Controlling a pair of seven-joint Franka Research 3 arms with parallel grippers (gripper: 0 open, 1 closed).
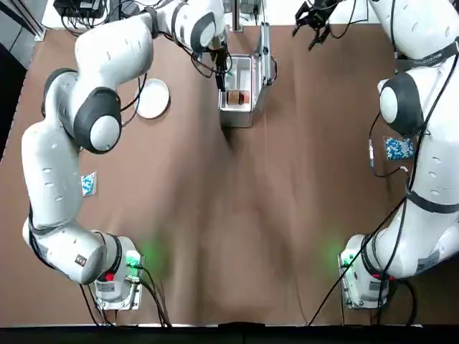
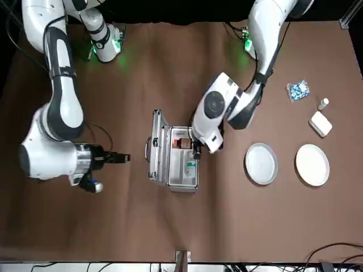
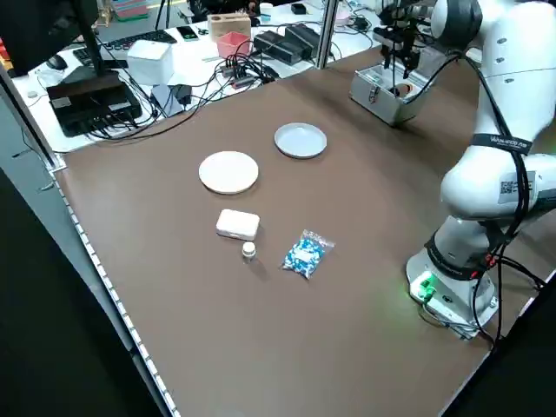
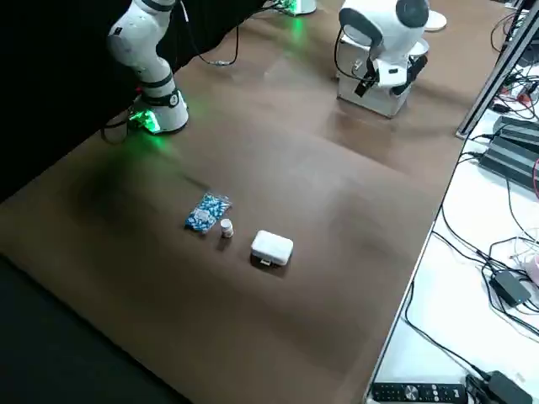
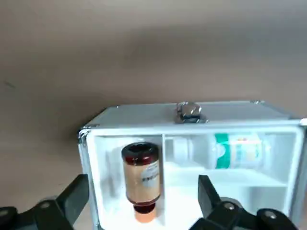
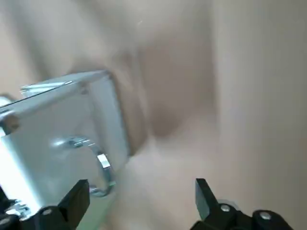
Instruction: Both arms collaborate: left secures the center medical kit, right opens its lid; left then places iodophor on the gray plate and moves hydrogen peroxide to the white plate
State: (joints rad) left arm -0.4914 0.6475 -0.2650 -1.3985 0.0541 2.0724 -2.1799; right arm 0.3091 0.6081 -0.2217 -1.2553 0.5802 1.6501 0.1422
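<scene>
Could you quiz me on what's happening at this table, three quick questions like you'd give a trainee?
1. True or false: the lid of the medical kit stands open.
2. Which claw hangs over the iodophor: left or right?
3. How many bottles lie on the gray plate and white plate?

Key: 1 true; 2 left, open, astride the brown bottle; 3 none, the hydrogen peroxide also lies in the kit.

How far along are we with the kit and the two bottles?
Done: the lid stands open, and the right claw is open, clear of the kit. In hand: the left claw is open over the iodophor, not yet gripping. Left: both bottles remain inside, hydrogen peroxide included; the gray plate and white plate hold nothing.
</scene>
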